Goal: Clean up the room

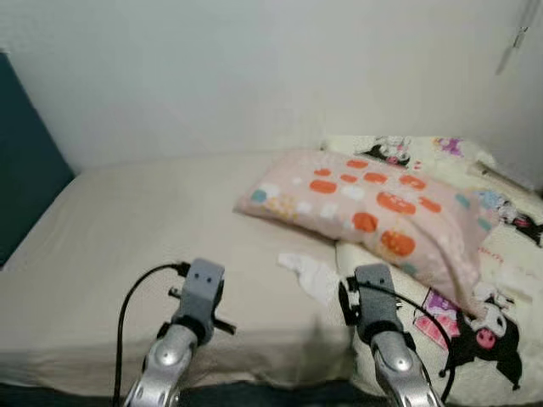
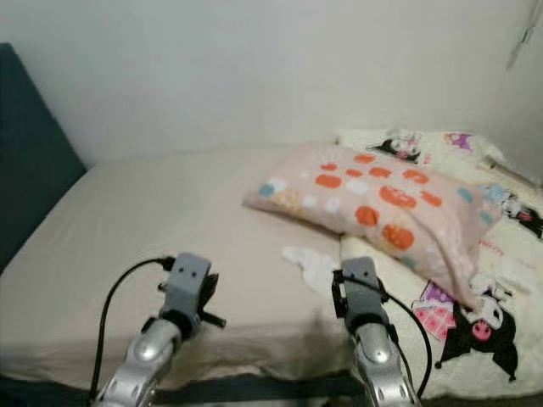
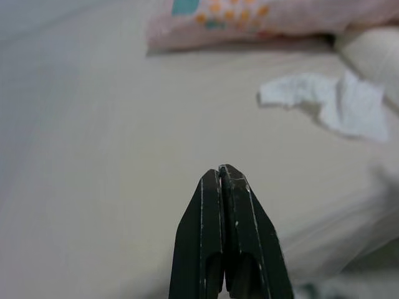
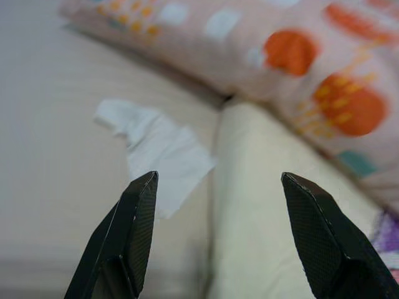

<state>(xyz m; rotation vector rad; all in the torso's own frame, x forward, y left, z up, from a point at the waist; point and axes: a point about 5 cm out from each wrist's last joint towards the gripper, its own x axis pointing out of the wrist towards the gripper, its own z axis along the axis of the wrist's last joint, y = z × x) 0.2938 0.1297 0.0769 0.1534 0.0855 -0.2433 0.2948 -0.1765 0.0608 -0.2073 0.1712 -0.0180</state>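
Left gripper [image 3: 224,171] closed, empty; right gripper [image 4: 218,180] wide apart, empty, near white tissue [image 4: 156,140] on bed [image 1: 127,229].

We see the pillow [image 1: 382,212] cover part of the blanket [image 1: 501,280], which the right edge cuts off. The tissue [image 1: 312,274] is blurred and its near end sits behind the right arm [image 1: 386,348]. Both arms run off the bottom edge. In the wrist views, the pillow is cropped.

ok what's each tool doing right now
left tool: closed, holding nothing
right tool: open, empty, near the crumpled white tissue
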